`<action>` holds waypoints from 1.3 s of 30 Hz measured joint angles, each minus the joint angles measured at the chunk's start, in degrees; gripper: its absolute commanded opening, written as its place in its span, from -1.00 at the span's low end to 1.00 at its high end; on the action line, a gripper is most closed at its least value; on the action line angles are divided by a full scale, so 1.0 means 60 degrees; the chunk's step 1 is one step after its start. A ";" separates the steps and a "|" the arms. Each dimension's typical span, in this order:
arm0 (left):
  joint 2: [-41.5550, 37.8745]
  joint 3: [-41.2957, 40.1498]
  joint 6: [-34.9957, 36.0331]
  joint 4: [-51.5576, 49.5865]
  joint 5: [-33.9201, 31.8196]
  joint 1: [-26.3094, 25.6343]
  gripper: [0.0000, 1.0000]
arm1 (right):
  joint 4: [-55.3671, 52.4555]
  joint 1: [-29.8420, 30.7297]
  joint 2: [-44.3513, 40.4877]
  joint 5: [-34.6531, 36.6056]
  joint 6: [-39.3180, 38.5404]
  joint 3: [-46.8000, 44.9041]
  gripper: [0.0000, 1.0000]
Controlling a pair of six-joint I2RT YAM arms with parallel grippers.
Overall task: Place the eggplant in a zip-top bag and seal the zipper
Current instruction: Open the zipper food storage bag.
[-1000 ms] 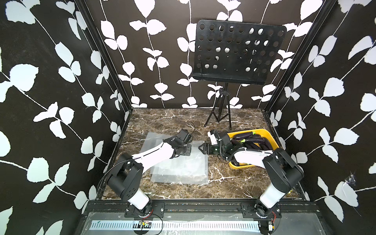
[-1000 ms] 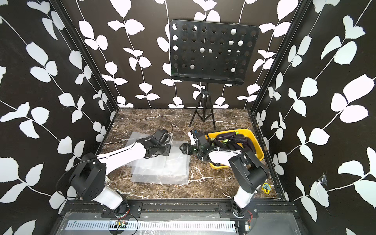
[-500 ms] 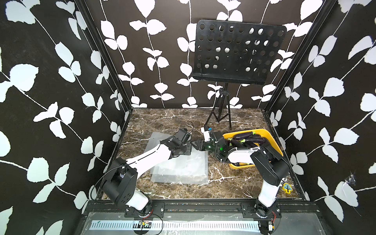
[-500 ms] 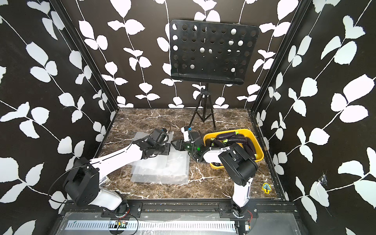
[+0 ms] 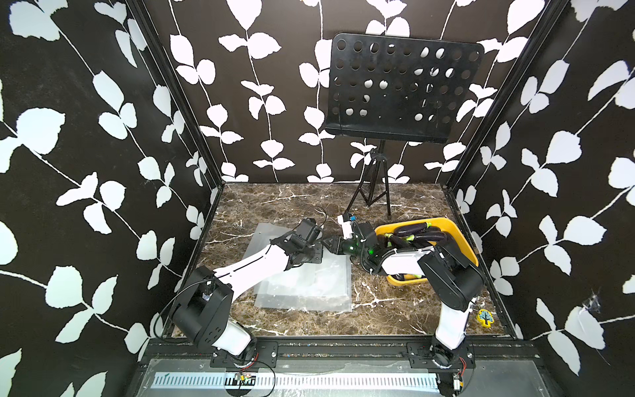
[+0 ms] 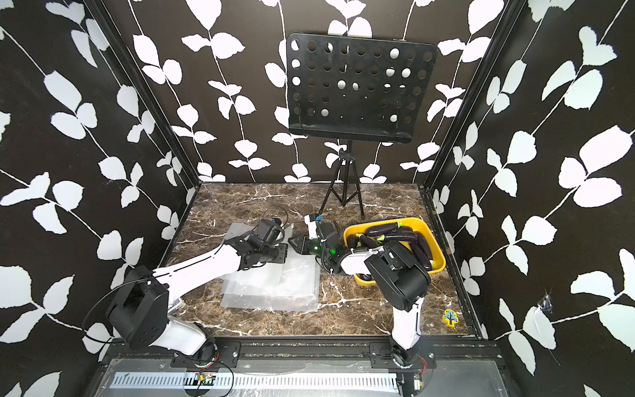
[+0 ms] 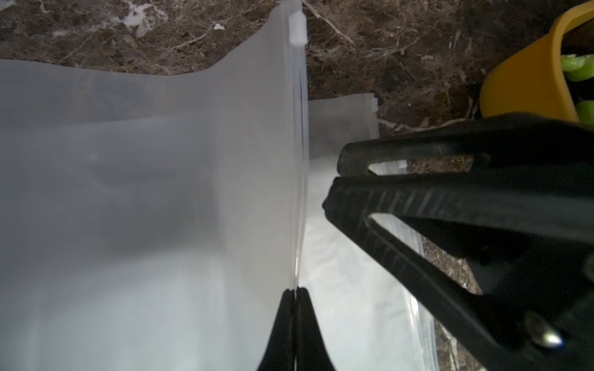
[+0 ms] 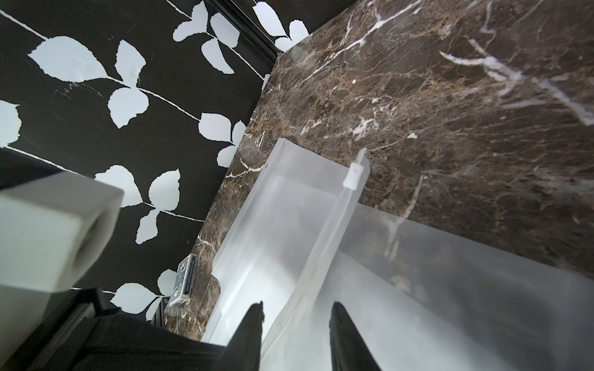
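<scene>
The eggplants (image 5: 412, 227) lie piled in the yellow bin (image 5: 462, 240) at 3 o'clock on the desk (image 5: 292, 199). The topmost lies along the 9-to-3 line with its green stem at the 3 o'clock end. None is in a zip-top bag (image 5: 309, 285). The bags lie stacked flat at the desk's centre.

The left arm stretches low from the 7 o'clock corner. The left gripper (image 7: 294, 290) has its fingers pinched together on the zipper edge of one bag (image 7: 160, 192), which is lifted on edge. That edge runs away to the white slider (image 7: 296, 27) at its far end.

The right arm rises from 5 o'clock, folds over the bin's near rim and reaches toward 9 o'clock. The right gripper (image 8: 295, 308) has its fingers apart, just short of the same zipper strip, with the slider (image 8: 352, 175) beyond.

Bare marble shows from the bags to the music stand (image 5: 402, 89) at 12 o'clock, and in a strip along the 6 o'clock edge. The bin sits close to the right wall.
</scene>
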 measured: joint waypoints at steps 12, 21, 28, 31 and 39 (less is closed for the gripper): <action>-0.0204 -0.0109 -0.0018 0.0124 -0.0018 0.0036 -1.00 | -0.0117 0.0047 0.0266 0.0007 0.0080 0.0182 -0.47; -0.0233 -0.0160 -0.0018 0.0186 -0.0025 0.0044 -1.00 | -0.0259 0.0095 0.0408 -0.0004 0.0178 0.0397 -0.50; -0.0233 -0.0219 -0.0018 0.0215 -0.0040 0.0062 -1.00 | -0.0444 0.0098 0.0543 -0.0011 0.0331 0.0557 -0.57; -0.0233 -0.0259 -0.0018 0.0266 -0.0040 0.0062 -1.00 | -0.0477 0.0098 0.0656 -0.0051 0.0488 0.0576 -0.59; -0.0233 -0.0375 -0.0022 0.0346 -0.0036 0.0062 -1.00 | -0.0178 0.0127 0.1002 -0.0248 0.1173 0.0554 -0.60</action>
